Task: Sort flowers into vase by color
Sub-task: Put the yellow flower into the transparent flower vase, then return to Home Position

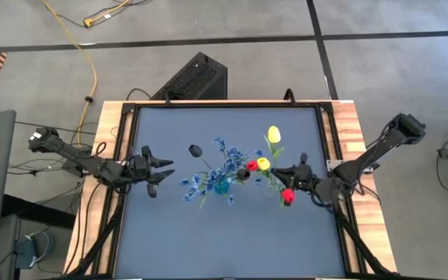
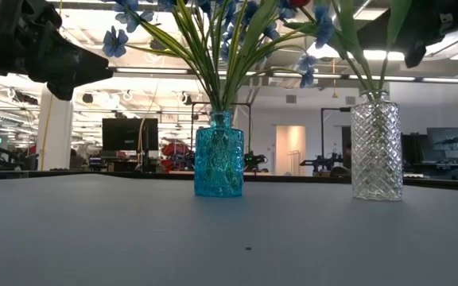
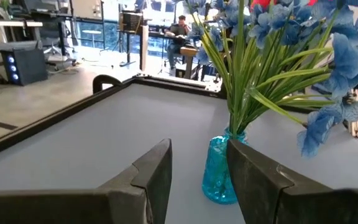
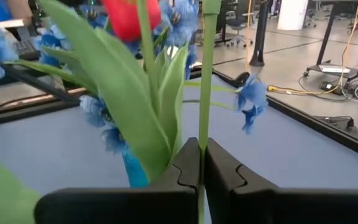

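Grey table (image 1: 232, 241), right pincer (image 4: 201, 165) clamped on tulip stem (image 4: 206, 74)

Blue blossoms (image 2: 213, 20) fill a diamond-patterned turquoise vase (image 2: 219, 156); the other vase (image 2: 376, 148) is clear.

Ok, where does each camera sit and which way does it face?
High: overhead, straight down; both arms, left end effector, right end effector.
Low: tabletop level, facing the blue vase and clear vase.
Left wrist: past its open fingers at the blue vase.
Right wrist: past fingers shut on a green stem.
All four share the blue flowers.
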Motion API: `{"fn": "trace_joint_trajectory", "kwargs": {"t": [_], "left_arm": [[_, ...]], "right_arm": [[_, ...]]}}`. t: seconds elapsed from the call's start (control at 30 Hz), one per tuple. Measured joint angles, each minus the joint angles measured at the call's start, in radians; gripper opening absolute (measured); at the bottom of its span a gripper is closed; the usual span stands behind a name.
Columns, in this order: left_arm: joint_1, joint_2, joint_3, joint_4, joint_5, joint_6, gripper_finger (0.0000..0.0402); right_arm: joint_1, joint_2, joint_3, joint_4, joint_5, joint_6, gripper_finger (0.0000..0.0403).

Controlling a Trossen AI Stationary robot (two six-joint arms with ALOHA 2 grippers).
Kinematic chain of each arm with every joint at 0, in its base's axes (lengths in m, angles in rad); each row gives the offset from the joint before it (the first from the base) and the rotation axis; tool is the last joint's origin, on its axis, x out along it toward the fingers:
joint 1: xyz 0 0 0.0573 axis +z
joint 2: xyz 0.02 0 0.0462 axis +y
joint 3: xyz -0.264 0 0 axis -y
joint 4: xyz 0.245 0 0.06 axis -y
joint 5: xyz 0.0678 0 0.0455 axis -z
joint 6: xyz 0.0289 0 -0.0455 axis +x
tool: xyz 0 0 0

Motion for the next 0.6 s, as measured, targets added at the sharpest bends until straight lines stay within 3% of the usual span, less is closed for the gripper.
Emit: {"fn": "trace_joint_trajectory", "kwargs": {"t": [0.23,0.6], "left_arm": [[0.0,0.0,0.0,0.003,0.0,-0.015,0.0141],[0.0,0.0,0.0,0.038,0.013,-0.014,0.0141]], "right_arm": [[0.0,-0.004,0.0,0.002,-0.02,0.006,0.0078],[0.006,-0.113,0.004,-0.052,-0.032,-0.085,0.0152]]}}
